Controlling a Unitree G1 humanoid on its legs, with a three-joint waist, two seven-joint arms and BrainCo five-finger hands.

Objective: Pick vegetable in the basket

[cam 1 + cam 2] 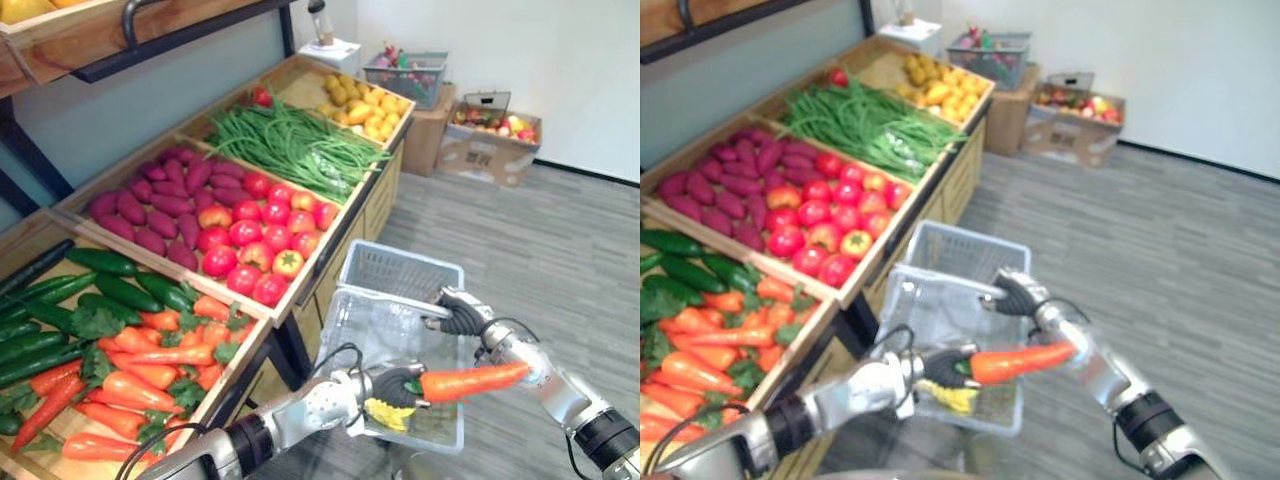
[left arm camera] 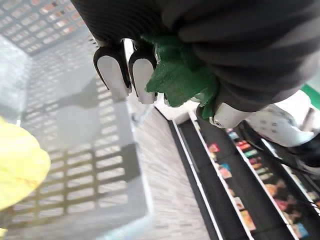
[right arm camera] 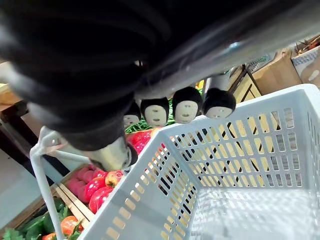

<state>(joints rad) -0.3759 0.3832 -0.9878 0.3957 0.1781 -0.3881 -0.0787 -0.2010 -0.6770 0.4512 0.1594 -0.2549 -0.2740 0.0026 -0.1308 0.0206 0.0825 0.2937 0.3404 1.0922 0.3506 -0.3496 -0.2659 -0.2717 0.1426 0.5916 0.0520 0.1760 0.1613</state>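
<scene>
My left hand is shut on the green leafy end of an orange carrot, which lies level above the near end of the white plastic basket. The carrot's leaves show bunched under the curled fingers in the left wrist view. My right hand holds the basket up by its plastic handle, fingers curled round it. A yellow vegetable lies inside the basket, below the left hand.
A wooden produce stand runs along the left: carrots, cucumbers, tomatoes, purple roots, green beans, yellow produce. Cardboard boxes of produce stand by the far wall. Grey floor lies to the right.
</scene>
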